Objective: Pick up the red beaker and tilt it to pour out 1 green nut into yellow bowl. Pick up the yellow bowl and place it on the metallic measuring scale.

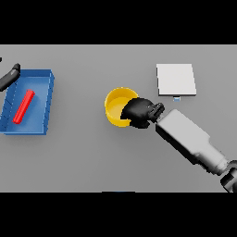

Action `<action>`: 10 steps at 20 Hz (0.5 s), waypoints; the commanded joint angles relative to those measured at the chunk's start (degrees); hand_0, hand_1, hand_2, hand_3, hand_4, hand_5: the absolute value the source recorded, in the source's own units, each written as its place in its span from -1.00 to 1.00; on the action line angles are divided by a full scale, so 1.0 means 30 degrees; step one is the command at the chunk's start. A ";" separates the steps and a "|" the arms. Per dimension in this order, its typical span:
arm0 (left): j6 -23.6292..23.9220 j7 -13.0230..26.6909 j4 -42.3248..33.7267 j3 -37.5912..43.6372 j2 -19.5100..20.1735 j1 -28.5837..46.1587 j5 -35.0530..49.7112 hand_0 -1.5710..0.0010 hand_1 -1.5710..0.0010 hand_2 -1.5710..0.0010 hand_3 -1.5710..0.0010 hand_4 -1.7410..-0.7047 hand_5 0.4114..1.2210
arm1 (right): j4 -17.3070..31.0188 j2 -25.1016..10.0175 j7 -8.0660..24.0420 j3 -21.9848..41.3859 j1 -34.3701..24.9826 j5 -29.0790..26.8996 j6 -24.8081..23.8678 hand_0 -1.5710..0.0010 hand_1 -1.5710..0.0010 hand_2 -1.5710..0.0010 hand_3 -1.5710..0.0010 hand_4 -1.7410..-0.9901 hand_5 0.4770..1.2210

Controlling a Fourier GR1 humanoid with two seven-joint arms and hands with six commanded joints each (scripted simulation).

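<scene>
The yellow bowl (115, 105) stands near the middle of the table. My right hand (140, 111) covers its right rim, with the fingers curled over the edge and into the bowl. No green nut shows inside the bowl. The red beaker (24, 106) lies on its side in a blue tray (46, 99) at the left. The metallic measuring scale (176, 79), a pale square plate, sits to the upper right of the bowl, apart from it. My left hand (11, 75) hovers over the tray's upper left corner, fingers straight and holding nothing.
The right forearm (190, 139) stretches from the lower right corner up to the bowl. A small display tab (177, 98) sticks out from the scale's near edge.
</scene>
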 commanded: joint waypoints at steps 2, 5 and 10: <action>0.0029 0.0059 0.0130 -0.0112 -0.0044 0.0017 -0.0144 1.00 1.00 1.00 1.00 0.97 -0.29 | -0.0099 -0.0117 -0.0194 -0.0072 0.0023 -0.0018 -0.0259 -0.86 -0.85 -0.61 -0.55 -0.89 0.92; -0.0138 0.0064 0.0598 -0.0211 -0.0442 -0.0212 -0.0202 1.00 1.00 1.00 1.00 0.98 -0.30 | -0.0113 -0.0242 -0.0520 -0.0367 -0.0140 -0.0369 -0.0044 -0.93 -0.92 -0.67 -0.64 -0.94 0.96; 0.0032 0.0163 0.0351 -0.0150 -0.0429 0.0011 -0.0049 1.00 1.00 1.00 1.00 0.97 -0.30 | -0.1610 -0.1094 -0.0002 -0.1519 0.0008 -0.1095 0.0811 -0.98 -0.97 -0.71 -0.68 -0.98 0.99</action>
